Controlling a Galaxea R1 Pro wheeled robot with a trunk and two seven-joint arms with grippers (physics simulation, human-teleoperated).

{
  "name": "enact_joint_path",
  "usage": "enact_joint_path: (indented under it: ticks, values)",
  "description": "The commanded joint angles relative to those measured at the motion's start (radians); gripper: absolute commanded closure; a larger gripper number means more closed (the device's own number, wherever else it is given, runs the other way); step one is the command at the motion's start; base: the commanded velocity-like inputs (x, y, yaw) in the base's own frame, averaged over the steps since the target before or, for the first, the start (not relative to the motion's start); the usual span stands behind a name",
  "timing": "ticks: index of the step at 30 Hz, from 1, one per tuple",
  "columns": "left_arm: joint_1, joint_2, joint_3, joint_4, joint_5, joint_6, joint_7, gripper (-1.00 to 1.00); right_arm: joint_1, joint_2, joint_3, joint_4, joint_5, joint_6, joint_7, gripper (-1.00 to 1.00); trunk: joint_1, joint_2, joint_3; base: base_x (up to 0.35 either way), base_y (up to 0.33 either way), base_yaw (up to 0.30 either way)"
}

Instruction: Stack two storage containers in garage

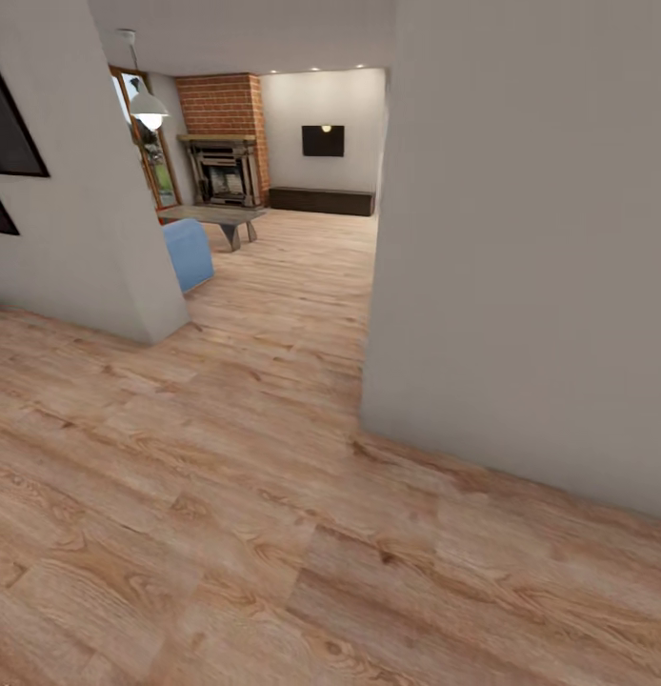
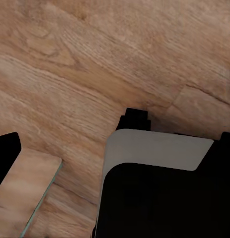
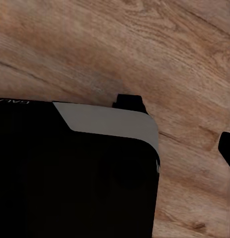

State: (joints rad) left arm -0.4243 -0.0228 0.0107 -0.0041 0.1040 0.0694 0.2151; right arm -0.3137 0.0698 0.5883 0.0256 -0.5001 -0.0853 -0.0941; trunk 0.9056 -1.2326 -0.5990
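The living room [image 1: 302, 205] lies ahead past two grey walls [image 1: 521, 267], floored in light wood planks [image 1: 273, 534]. It holds one brick fireplace [image 1: 223, 143], one blue sofa [image 1: 188, 252], one low table [image 1: 221, 217], one lamp [image 1: 148, 107]. Whether either gripper is released or clenched cannot be told.

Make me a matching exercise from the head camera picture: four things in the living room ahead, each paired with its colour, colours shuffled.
Things:
1. fireplace surround
2. sofa
3. wall screen
4. plank floor

Colours:
A. blue
B. light wood brown
C. red brick
D. black

Pairs: 1-C, 2-A, 3-D, 4-B
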Motion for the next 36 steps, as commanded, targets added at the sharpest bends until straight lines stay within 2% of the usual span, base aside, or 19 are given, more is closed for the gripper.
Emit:
enact_joint_path:
  ticks: [1, 19, 36]
  values:
    - [-0.001, -0.001, 0.000, 0.000, 0.010, 0.003, 0.003, -1.00, -0.001, 0.001, 0.008, 0.003, -0.009, -0.005, -0.001, -1.00, 0.001, 0.000, -0.001, 0.322, 0.000, 0.270]
    - [-0.001, -0.001, 0.000, 0.000, 0.010, 0.003, 0.003, -1.00, -0.001, 0.001, 0.008, 0.003, -0.009, -0.005, -0.001, -1.00, 0.001, 0.000, -0.001, 0.322, 0.000, 0.261]
    - [-0.001, -0.001, 0.000, 0.000, 0.010, 0.003, 0.003, -1.00, -0.001, 0.001, 0.008, 0.002, -0.008, -0.005, -0.001, -1.00, 0.001, 0.000, -0.001, 0.322, 0.000, 0.012]
